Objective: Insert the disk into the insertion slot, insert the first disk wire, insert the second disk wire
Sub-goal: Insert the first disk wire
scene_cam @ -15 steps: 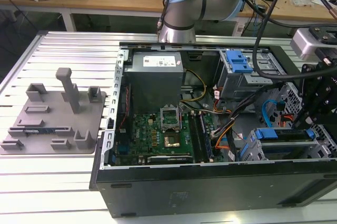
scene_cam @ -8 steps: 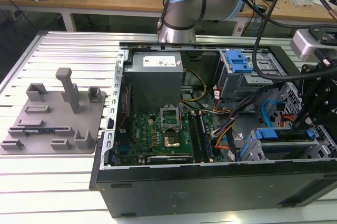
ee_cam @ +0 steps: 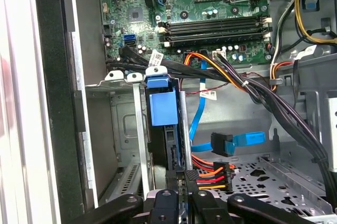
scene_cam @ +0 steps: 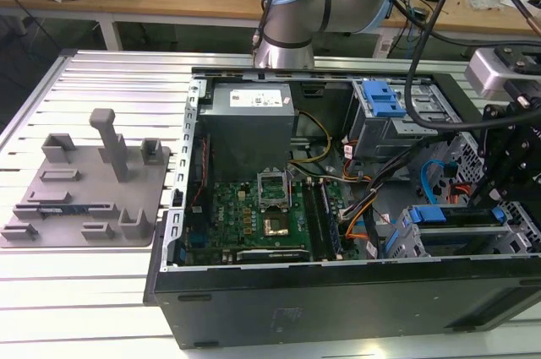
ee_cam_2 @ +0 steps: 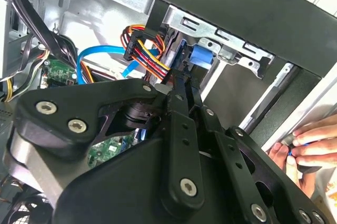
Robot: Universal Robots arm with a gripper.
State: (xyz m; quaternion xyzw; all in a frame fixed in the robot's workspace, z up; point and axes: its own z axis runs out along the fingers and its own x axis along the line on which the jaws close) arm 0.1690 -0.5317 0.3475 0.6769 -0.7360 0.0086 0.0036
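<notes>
Claw (ee_cam: 182, 184) pinched nearly closed on the black plug (ee_cam: 192, 174) of the coloured wires.
That plug sits at the exposed end of the disk (ee_cam: 162, 109), which stands inside the grey metal cage (ee_cam: 138, 129) in the computer case (scene_cam: 279, 312), at its near corner on the exterior view's right; a blue cable (ee_cam: 231, 140) lies free just beside.

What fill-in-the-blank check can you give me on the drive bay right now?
Close to the gripper, the disk in its blue frame sits ____ the insertion slot.
The motherboard is ____.
In the second wrist view, a person's ____ shows beside the computer case.
Missing words: inside, green, hand.
</notes>
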